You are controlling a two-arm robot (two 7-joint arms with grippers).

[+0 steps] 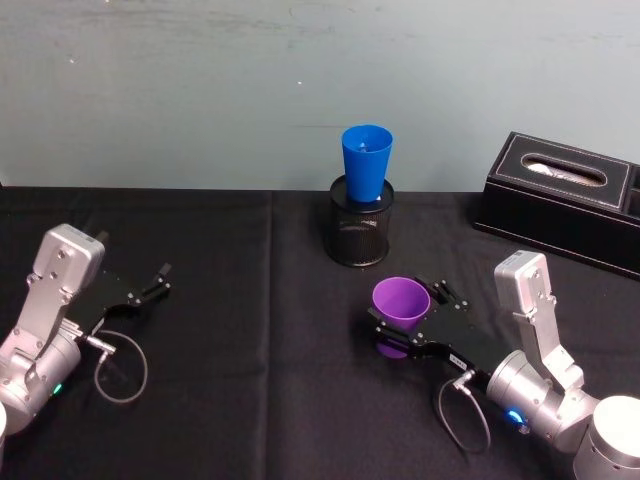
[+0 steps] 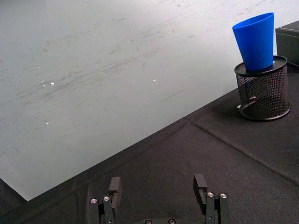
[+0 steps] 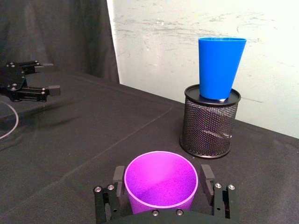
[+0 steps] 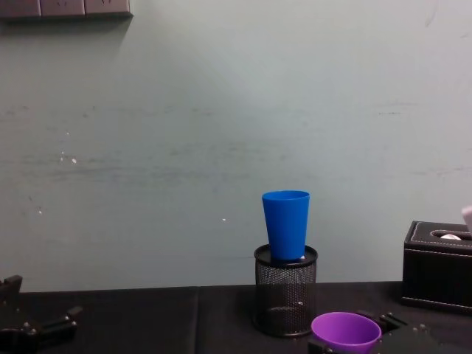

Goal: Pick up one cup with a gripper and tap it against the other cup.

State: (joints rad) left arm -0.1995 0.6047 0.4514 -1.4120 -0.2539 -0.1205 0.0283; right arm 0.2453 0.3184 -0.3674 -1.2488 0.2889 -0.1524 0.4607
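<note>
My right gripper [image 1: 408, 306] is low over the black cloth [image 1: 250, 400] on the near right. Its two fingers [image 3: 207, 176] are on opposite sides of the purple cup [image 1: 401, 299], wide open. The cup sits upright between them, mouth up. I can't tell whether its base is clear of the cloth.

Farther off and a little to the left, the blue cup [image 1: 366, 162] stands mouth up with its base resting on the flat top of the black mesh pen holder [image 1: 359, 236], close to the wall. The purple cup is near it, but the two are clearly apart. To the far right there's a black tissue box [image 1: 566, 203].

My left gripper [image 1: 158, 283] is over on the near left, well away from both cups. Its fingers are spread wide with nothing between them.
</note>
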